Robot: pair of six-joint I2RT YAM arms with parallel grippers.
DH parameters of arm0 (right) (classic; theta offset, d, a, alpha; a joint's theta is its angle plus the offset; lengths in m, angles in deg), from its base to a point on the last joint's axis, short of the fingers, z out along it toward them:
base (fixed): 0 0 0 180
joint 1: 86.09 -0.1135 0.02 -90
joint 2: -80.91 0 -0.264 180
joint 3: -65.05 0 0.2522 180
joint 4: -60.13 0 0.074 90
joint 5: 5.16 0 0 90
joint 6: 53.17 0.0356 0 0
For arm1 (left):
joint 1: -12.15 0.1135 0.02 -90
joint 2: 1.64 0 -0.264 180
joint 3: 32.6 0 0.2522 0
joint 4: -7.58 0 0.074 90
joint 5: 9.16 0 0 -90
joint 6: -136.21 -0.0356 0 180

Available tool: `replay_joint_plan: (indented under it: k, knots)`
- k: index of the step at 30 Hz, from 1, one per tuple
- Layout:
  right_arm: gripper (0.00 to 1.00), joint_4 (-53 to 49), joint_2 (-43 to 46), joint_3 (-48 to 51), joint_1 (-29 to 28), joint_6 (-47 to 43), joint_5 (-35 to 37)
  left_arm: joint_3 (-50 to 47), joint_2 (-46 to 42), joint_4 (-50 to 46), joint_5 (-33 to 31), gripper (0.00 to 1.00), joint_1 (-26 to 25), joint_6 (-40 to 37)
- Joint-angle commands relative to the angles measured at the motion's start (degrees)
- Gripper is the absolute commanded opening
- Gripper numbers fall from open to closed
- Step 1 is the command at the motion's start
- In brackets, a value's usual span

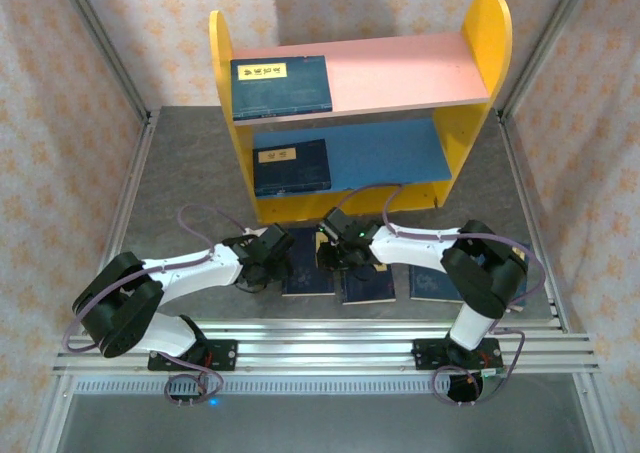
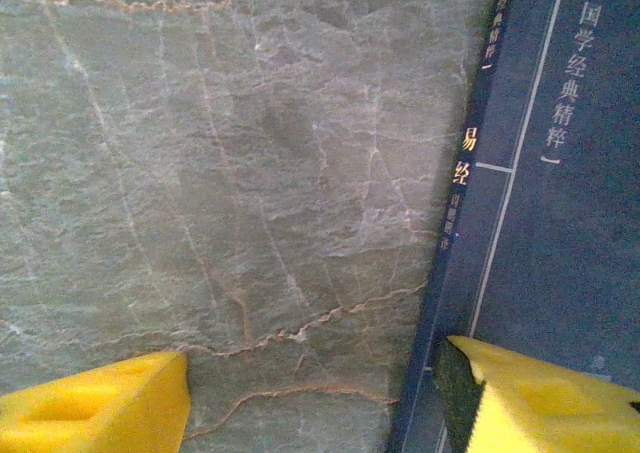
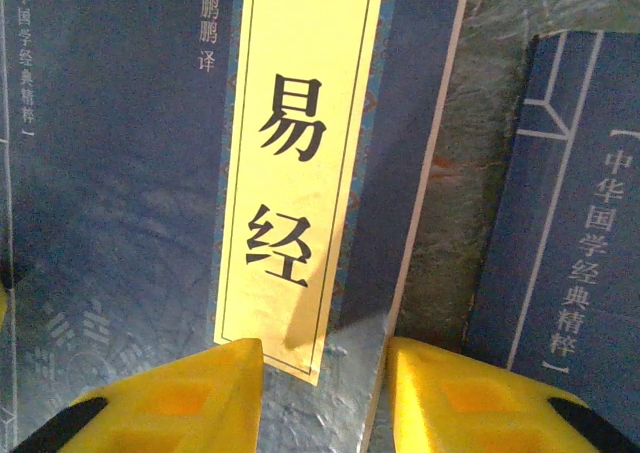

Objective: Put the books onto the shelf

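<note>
The shelf [image 1: 400,75] stands at the back, one navy book [image 1: 281,83] lying on its pink upper board and another [image 1: 291,165] on the blue lower board. Four more books [image 1: 308,275] [image 1: 368,287] [image 1: 432,285] lie flat on the table in front. My left gripper [image 1: 262,263] [image 2: 318,358] is open low over the table, its right finger [image 2: 540,398] above the spine edge of a book [image 2: 560,223]. My right gripper [image 1: 335,253] [image 3: 325,348] is open above a book's yellow label [image 3: 290,163], its right finger [image 3: 470,398] at that book's edge.
The table top [image 2: 230,173] is grey stone-patterned. Metal frame posts and patterned walls enclose it on three sides. A second book [image 3: 570,243] lies just right of the labelled one, a narrow strip of table between them. Aluminium rails [image 1: 320,348] run along the near edge.
</note>
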Motion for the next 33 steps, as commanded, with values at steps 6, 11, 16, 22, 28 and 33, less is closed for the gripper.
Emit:
replay_joint_plan:
  k: [6,11,16,22,28,33]
  knots:
    - [0.37,0.95,-1.54,-1.18,-1.18,0.58,0.99,1.06,-0.74,10.57,3.52,0.65,0.12,-1.92]
    - [0.36,1.52,-1.49,-1.08,-1.35,0.62,0.55,0.11,-2.72,10.27,3.14,0.65,0.12,-1.75]
    - [0.36,1.81,-1.45,-1.10,-1.70,0.42,0.47,-0.04,-1.92,10.23,3.05,0.65,0.12,-1.88]
    - [0.34,3.16,-1.05,-0.57,-1.72,-0.07,-0.96,0.48,0.25,7.28,1.25,0.65,0.17,-1.23]
    - [0.32,5.32,0.22,1.11,-1.88,-0.08,-2.43,-0.55,1.96,7.70,-0.30,0.65,0.12,-0.86]
    - [0.31,5.32,0.31,1.72,-1.94,-0.12,-2.40,-0.74,3.21,8.27,-0.25,0.65,0.12,-0.96]
